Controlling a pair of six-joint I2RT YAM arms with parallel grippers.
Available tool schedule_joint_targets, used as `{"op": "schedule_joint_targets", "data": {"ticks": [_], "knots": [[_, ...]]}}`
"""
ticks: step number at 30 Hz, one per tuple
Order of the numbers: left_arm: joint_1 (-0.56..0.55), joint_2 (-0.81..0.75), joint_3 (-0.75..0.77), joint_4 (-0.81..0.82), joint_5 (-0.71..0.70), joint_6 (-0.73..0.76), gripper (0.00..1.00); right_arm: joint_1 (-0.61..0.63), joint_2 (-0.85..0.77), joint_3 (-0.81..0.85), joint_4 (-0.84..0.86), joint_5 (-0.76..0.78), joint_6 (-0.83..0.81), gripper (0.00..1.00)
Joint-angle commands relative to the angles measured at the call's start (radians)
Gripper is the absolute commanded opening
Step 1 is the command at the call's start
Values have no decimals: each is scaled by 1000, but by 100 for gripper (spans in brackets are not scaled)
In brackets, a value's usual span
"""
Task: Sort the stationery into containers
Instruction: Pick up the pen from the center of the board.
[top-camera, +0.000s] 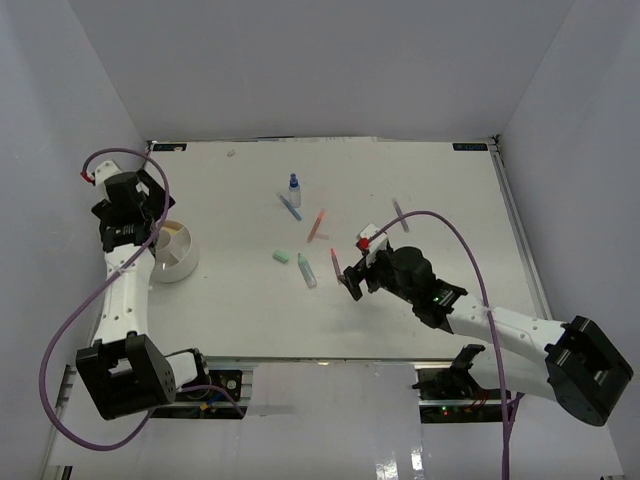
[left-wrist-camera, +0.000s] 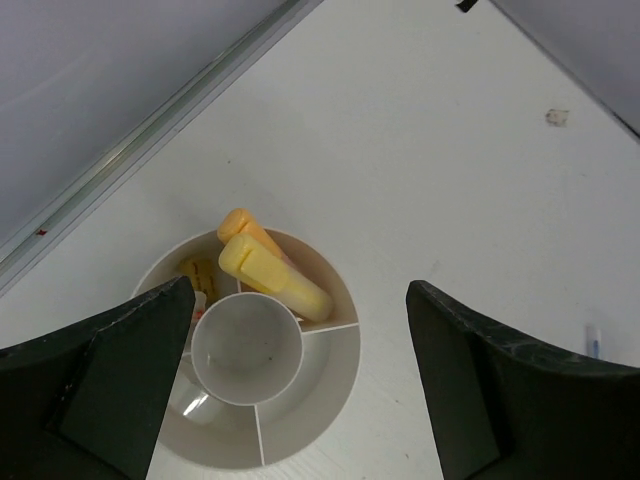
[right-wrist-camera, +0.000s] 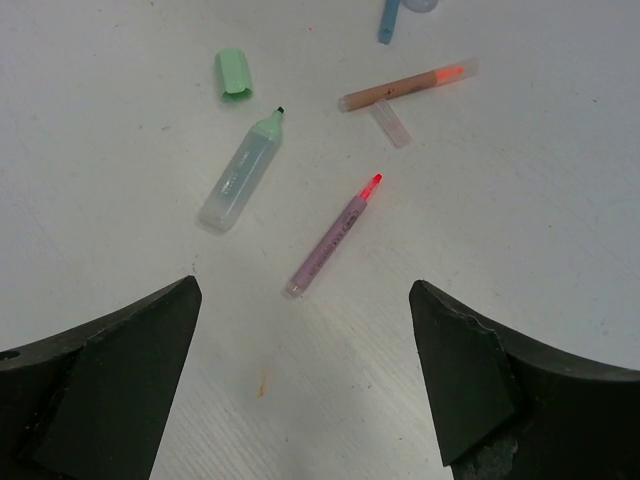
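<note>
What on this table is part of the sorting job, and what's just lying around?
Part of the job: white divided dish, yellow markers inside it, green highlighter, green cap, red-tipped pen, orange-tipped pen, blue pen, blue-capped bottle.

Just lying about: small pale scrap.

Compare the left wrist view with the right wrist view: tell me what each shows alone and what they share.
Left wrist only: the white divided dish, two yellow markers in one compartment. Right wrist only: a green highlighter, a green cap, a red-tipped pen and an orange-tipped pen. Both: the white table, and open jaws at the bottom corners, of the left end effector and the right end effector respectively.
</note>
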Motion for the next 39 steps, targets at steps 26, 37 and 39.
{"op": "schedule_joint_targets", "data": {"ticks": [26, 37, 39], "knots": [[-223, -126, -98, 92, 574, 40, 98, 158, 716, 609, -419, 122, 196, 86], [-223, -139, -109, 96, 606, 26, 98, 164, 781, 618, -402, 141, 223, 73], [-223, -141, -111, 100, 611, 26, 98, 166, 785, 616, -400, 153, 236, 67]]}}
